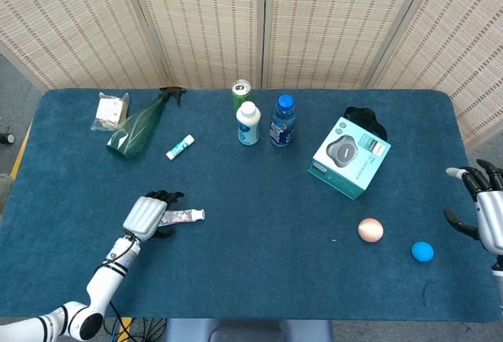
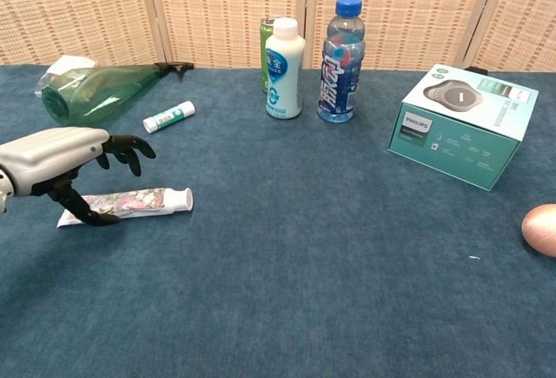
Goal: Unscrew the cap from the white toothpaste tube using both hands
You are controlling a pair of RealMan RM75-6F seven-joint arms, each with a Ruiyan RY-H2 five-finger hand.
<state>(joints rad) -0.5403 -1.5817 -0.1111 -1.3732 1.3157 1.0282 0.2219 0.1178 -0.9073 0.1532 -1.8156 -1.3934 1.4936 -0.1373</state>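
Toothpaste tube (image 2: 130, 203) is lying flat on the blue table (image 1: 259, 193), long axis running left-right, cap (image 2: 180, 199) pointing right. Left hand (image 2: 61, 159) is over its flat end, fingers spread and curled, thumb touching down beside it. Right hand (image 1: 489, 208) sits open-fingered at the table's right edge, holding nothing.

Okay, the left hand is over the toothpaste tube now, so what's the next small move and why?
Probably lower the left hand and close its fingers around the toothpaste tube. The fingers are spread over the tube's flat end, which lies on the table with its cap pointing right, and the right hand waits far off.
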